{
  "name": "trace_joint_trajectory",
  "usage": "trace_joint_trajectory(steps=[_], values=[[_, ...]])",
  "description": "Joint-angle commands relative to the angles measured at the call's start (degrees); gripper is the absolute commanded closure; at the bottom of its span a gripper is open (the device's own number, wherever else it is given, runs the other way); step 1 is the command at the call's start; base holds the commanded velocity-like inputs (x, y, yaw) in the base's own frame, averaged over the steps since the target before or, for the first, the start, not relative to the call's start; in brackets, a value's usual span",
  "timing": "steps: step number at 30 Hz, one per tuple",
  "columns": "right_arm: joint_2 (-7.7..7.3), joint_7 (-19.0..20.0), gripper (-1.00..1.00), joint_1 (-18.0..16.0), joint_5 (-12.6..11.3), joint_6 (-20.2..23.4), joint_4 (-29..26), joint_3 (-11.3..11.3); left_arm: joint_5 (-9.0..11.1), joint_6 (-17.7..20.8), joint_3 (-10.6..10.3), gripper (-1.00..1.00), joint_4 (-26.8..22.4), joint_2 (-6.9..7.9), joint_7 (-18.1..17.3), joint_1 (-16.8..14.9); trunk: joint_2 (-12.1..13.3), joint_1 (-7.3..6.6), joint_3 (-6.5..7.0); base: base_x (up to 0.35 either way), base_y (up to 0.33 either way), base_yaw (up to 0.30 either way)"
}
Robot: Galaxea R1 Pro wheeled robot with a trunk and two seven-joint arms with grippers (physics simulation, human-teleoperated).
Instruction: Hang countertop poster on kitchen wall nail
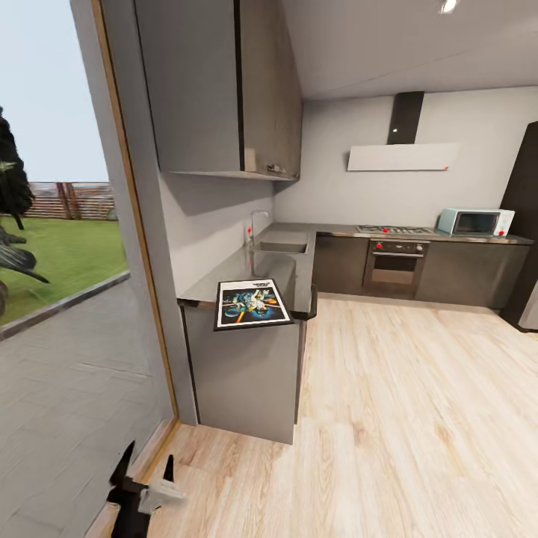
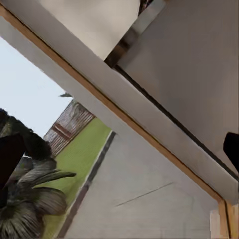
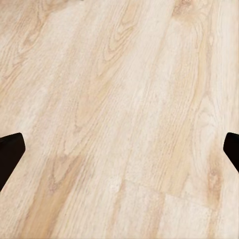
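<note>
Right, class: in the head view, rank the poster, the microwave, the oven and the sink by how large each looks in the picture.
1. Poster, largest, though it lies nearest the camera.
2. Oven, clearly larger than the microwave.
3. Microwave.
4. Sink, smallest, seen at a shallow angle.

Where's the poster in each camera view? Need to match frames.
Head view: poster lies flat on the near end of the kitchen countertop, left of centre.
Left wrist view: faces the wooden window frame and garden.
Right wrist view: faces the pale wood floor.
Shared landmarks: head view also shows the window frame and the floor.
</note>
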Motion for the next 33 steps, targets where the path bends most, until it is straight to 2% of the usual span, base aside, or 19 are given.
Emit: trace_joint_trajectory(steps=[1,6,7,15,16,18,24,25,26,27,28,29,30,31,32,33], values=[[-0.06,0.0,-1.0,0.0,0.4,-0.2,0.0,0.0,-4.9,2.3,0.1,-1.0,-1.9,-0.36,3.2,0.0,0.0,0.0,-0.05,0.0,0.0,0.0],[-0.07,0.0,-1.0,0.0,0.4,-0.2,0.0,0.0,-13.5,5.7,0.0,-1.0,-6.7,-0.87,7.8,0.0,0.0,0.0,-0.05,0.0,0.0,0.0],[-0.08,0.0,-1.0,0.0,0.4,-0.2,0.0,0.0,-16.3,6.3,0.0,-1.0,-8.3,-1.02,8.6,0.0,0.0,0.0,-0.05,0.0,0.0,0.0],[-0.08,0.0,-1.0,0.0,0.4,-0.2,0.0,0.0,-25.0,7.3,0.1,-1.0,-11.7,-1.19,10.0,0.0,0.0,0.0,-0.05,0.0,0.0,0.0],[-0.08,0.0,-1.0,0.0,0.4,-0.2,0.0,0.0,-26.9,7.3,0.1,-1.0,-12.0,-1.1,10.6,-0.1,0.0,0.0,-0.05,0.0,0.0,0.0],[-0.08,0.0,-1.0,0.0,0.4,-0.2,0.0,0.0,-28.7,7.4,0.2,-1.0,-12.2,-0.92,11.5,-0.2,0.0,0.0,-0.05,0.0,0.0,0.0],[-0.08,0.0,-1.0,0.0,0.4,-0.2,0.0,0.0,-34.5,7.3,0.5,-1.0,-12.4,0.62,14.0,-0.2,0.0,0.0,-0.05,0.0,0.0,0.0],[-0.08,0.0,-1.0,0.0,0.4,-0.2,0.0,0.0,-36.5,7.3,0.6,-1.0,-12.1,1.1,14.3,-0.2,0.0,0.0,-0.05,0.0,0.0,0.0],[-0.08,0.0,-1.0,0.0,0.4,-0.2,0.0,0.0,-37.4,7.3,0.6,-1.0,-12.0,1.28,14.3,-0.3,0.0,0.0,-0.05,0.0,0.0,0.0],[-0.08,0.0,-1.0,0.0,0.4,-0.2,0.0,0.0,-39.0,7.2,0.7,-1.0,-11.8,1.52,14.1,-0.3,0.0,0.0,-0.05,0.0,0.0,0.0],[-0.11,0.0,-1.0,0.0,0.4,-0.2,0.0,0.0,-40.7,7.1,0.8,-1.0,-12.1,1.74,12.1,-0.3,0.0,0.0,-0.05,0.0,0.0,0.0],[-0.12,-0.1,-1.0,0.0,0.4,-0.2,0.0,0.0,-41.0,7.0,0.8,-1.0,-12.3,1.78,10.8,-0.3,0.0,0.0,-0.05,0.0,0.0,0.0],[-0.14,-0.1,-1.0,0.0,0.4,-0.2,0.0,0.0,-41.5,6.9,0.8,-1.0,-13.4,1.87,7.4,-0.3,0.0,0.0,-0.05,0.0,0.0,0.0],[-0.13,-0.1,-1.0,0.0,0.4,-0.2,0.0,0.0,-41.6,6.9,0.8,-1.0,-14.2,1.94,5.4,-0.3,0.0,0.0,-0.05,0.0,0.0,0.0],[-0.1,-0.1,-1.0,0.0,0.5,-0.2,0.0,0.1,-42.1,6.0,0.8,-1.0,-16.8,2.38,-2.7,-0.3,0.0,0.0,-0.05,0.0,0.0,0.0],[-0.1,-0.1,-1.0,0.0,0.5,-0.2,0.0,0.1,-42.2,5.7,0.7,-1.0,-17.1,2.44,-3.6,-0.3,0.0,0.0,-0.05,0.0,0.0,0.0]])
